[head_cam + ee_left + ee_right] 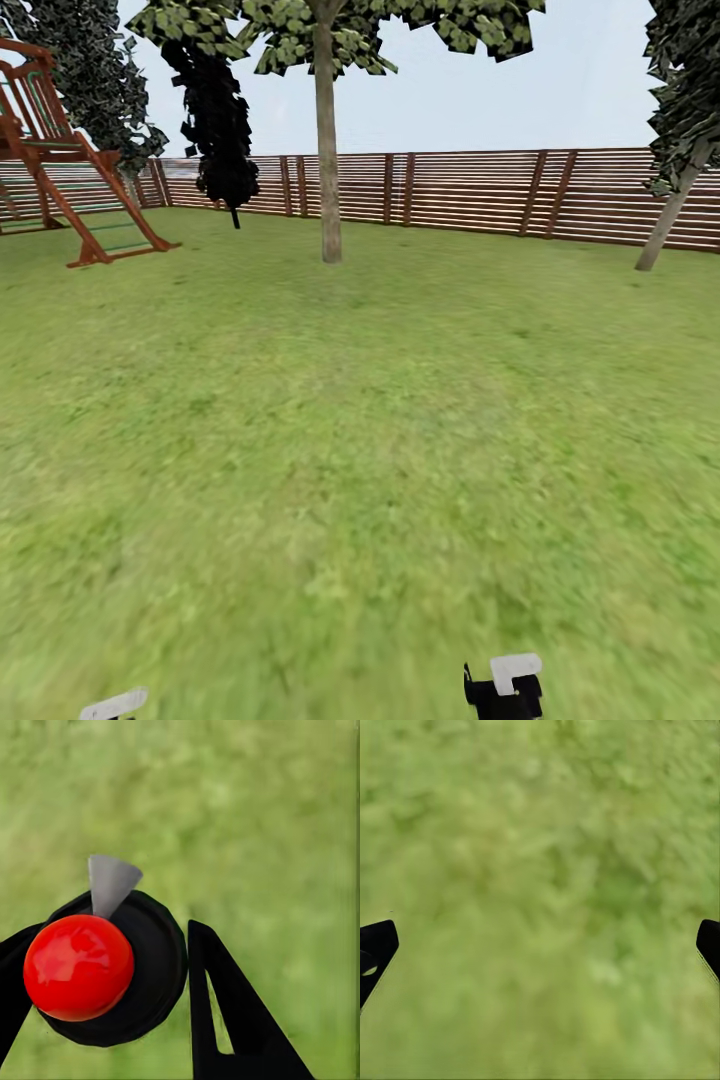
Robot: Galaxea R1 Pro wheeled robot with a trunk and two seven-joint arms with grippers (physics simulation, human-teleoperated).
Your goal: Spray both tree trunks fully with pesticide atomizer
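Left wrist view has the pesticide atomizer [105,967] right up close: a glossy red ball cap sits on a round black body, with a small grey cone-shaped nozzle [111,881] poking out at about twelve o'clock from the ball. The left gripper [112,997] is pinching it, one black finger [232,1020] against the body's three o'clock side and the other finger at its nine o'clock edge. Beneath it is blurred green grass [247,810].

Out on the lawn [360,450] in the head view, a tree [328,140] with a straight pale trunk stands at roughly twelve o'clock, well ahead of the robot. A second, leaning trunk [672,215] rises at about two o'clock, close to the brown slatted fence [470,190]. A dark, shadowed tree [218,120] hangs at eleven o'clock, and a red-brown wooden play frame [70,170] sits at ten o'clock.

The right gripper [540,945] is spread wide over bare grass, its black fingertips [376,945] at the opposite edges of the right wrist view.
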